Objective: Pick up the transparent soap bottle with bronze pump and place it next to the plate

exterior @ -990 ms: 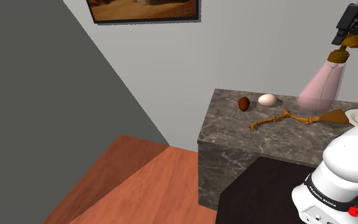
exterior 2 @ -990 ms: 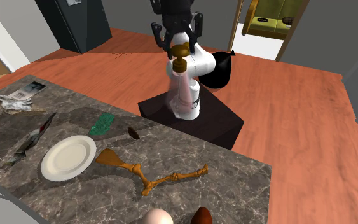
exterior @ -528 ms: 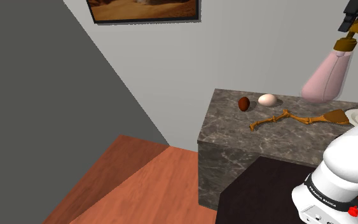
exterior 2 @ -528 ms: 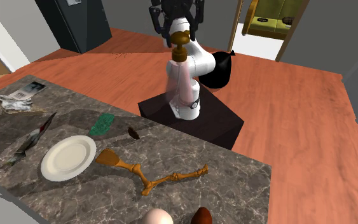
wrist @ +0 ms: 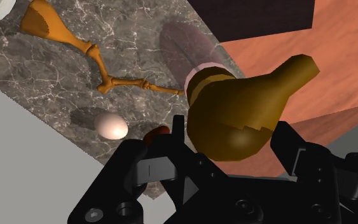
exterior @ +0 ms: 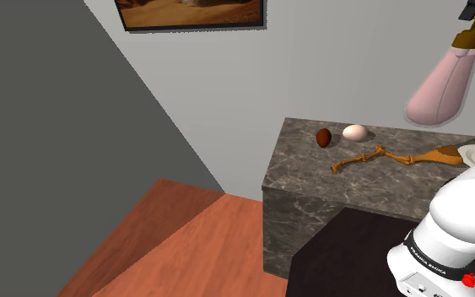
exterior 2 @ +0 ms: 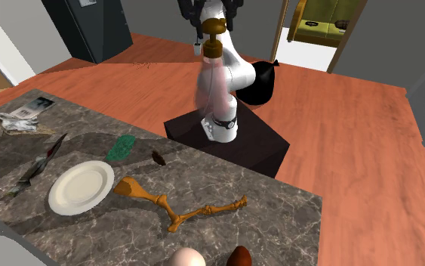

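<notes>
Fingers [wrist: 179,137]: we see them clasped on the bronze pump [wrist: 241,108].
Soap bottle [exterior: 443,84]: we find it pinkish and see-through, hanging tilted high above the counter [exterior 2: 263,211].
Plate [exterior 2: 81,187]: white, on the counter, well below the bottle.

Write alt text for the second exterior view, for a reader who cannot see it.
The black gripper holds the pinkish see-through soap bottle by its bronze pump, high in the air in front of the white arm. Below, on the dark marble counter, lie a white plate, a brown, bone-like jointed leg and an egg.
</notes>
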